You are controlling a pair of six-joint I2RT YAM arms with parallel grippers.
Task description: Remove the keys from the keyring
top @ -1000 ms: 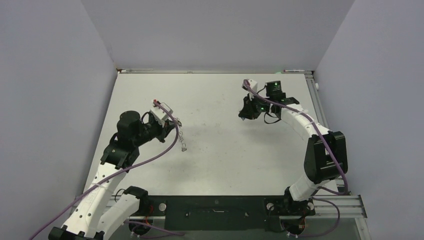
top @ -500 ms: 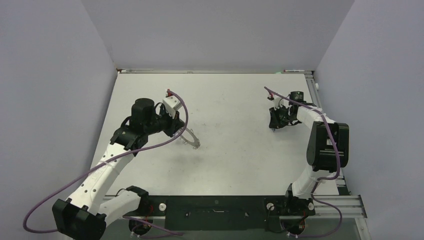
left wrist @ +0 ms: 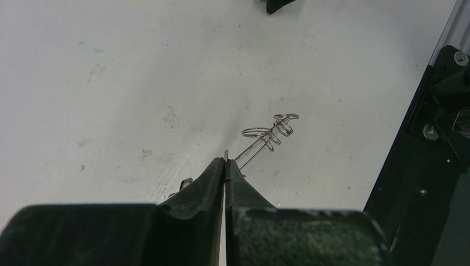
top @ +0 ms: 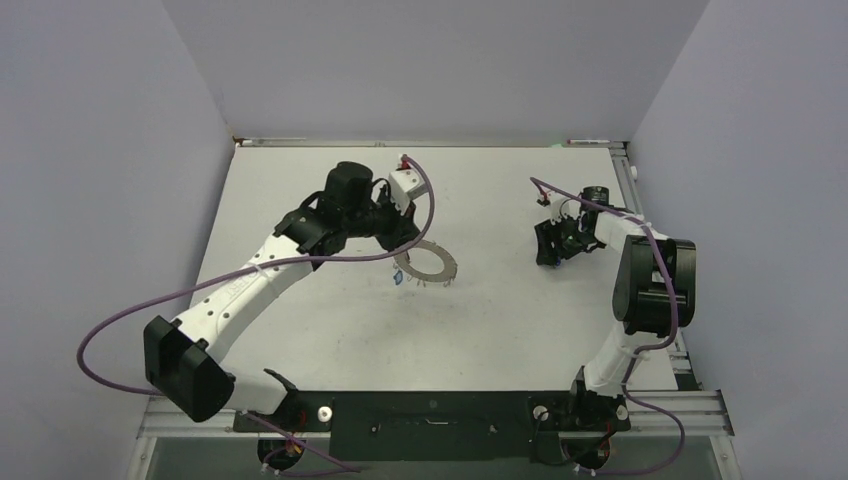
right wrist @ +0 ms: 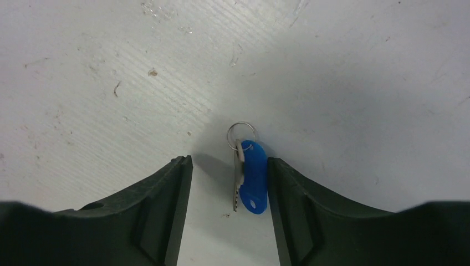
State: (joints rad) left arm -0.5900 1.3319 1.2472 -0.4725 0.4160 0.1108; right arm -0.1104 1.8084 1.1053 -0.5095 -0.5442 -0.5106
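Note:
My left gripper [top: 406,245] is shut on the rim of the keyring [top: 427,265], a flat grey ring with small loops, held near the table's middle. The left wrist view shows the keyring [left wrist: 259,143] edge-on, poking out of the closed gripper [left wrist: 225,161], with wire loops at its far end. A blue key [top: 397,280] hangs by the ring's near-left side. My right gripper [right wrist: 230,166] is open low over the table at the right. Between its fingers lie a blue tag [right wrist: 253,178] and a thin silvery key on a small wire ring [right wrist: 241,132], resting against the right finger [right wrist: 288,188].
A metal rail [top: 628,190] runs along the table's right edge. Grey walls close in the table at the left, back and right. The black base plate [left wrist: 438,144] shows at the right of the left wrist view.
The left arm has swung right and farther out, carrying the keyring to the table's middle. The right gripper has opened, letting go of the key with the blue tag.

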